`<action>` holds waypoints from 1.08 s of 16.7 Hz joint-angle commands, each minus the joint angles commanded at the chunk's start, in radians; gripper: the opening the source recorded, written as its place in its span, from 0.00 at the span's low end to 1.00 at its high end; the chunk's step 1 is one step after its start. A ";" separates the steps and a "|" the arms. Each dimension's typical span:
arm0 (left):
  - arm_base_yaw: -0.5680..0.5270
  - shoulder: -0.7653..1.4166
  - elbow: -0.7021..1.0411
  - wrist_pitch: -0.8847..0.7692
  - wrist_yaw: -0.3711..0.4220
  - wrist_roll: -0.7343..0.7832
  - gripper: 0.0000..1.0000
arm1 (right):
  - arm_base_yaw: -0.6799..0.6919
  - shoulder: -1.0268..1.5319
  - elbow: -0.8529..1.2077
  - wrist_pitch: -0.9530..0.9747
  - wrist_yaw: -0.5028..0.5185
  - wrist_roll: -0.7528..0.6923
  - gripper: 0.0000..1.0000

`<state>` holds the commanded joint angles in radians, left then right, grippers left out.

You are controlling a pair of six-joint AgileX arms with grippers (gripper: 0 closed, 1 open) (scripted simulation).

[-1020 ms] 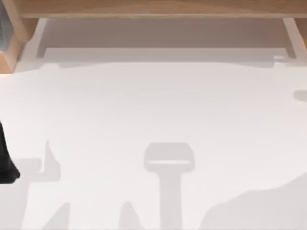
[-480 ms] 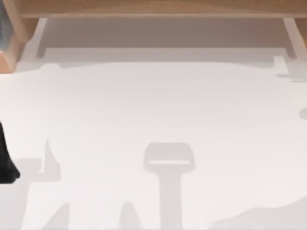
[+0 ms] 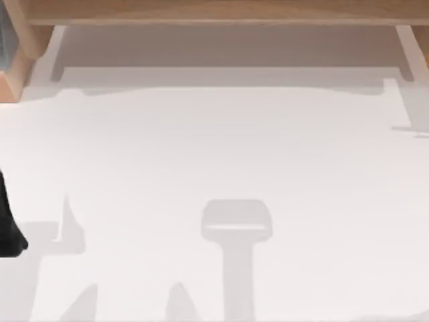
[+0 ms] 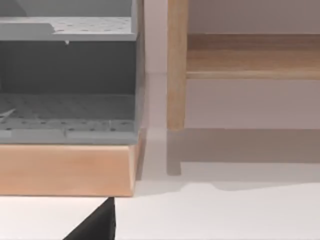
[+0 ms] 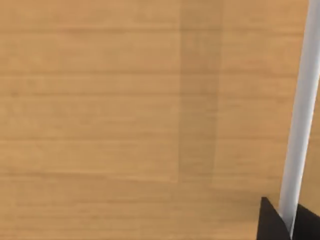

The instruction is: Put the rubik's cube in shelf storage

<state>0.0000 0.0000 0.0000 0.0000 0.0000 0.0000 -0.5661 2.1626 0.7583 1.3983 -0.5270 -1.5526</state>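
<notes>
The shelf storage (image 3: 214,12) runs along the far edge of the table as a long light-brown board on pale side supports (image 3: 407,50). Its upright post (image 4: 176,65) and low board (image 4: 250,55) appear in the left wrist view. The right wrist view is close on light-brown wood grain (image 5: 125,115) with a pale strip (image 5: 300,110) across it, and dark parts of my right gripper (image 5: 272,222) are at the picture's edge. My left arm (image 3: 8,228) is parked at the table's left edge. The rubik's cube is out of view.
A grey perforated rack (image 4: 65,115) on a wooden base (image 4: 65,170) stands at the far left corner, beside the shelf's post. The white table (image 3: 221,147) carries only grey shadows, one a T shape (image 3: 236,228) near the front middle.
The large shadow at the table's front right has slid off the near edge. A small shadow at the right edge has moved away from the shelf. The left arm has not moved.
</notes>
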 joint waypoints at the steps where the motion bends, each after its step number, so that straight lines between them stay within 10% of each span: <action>1: 0.000 0.000 0.000 0.000 0.000 0.000 1.00 | -0.012 -0.013 -0.031 0.018 -0.011 0.000 0.00; 18: 0.000 0.000 0.000 0.000 0.000 0.000 1.00 | -0.145 -0.101 -0.274 0.182 -0.148 0.001 0.00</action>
<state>0.0000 0.0000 0.0000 0.0000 0.0000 0.0000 -0.7111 2.0616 0.4846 1.5802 -0.6746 -1.5515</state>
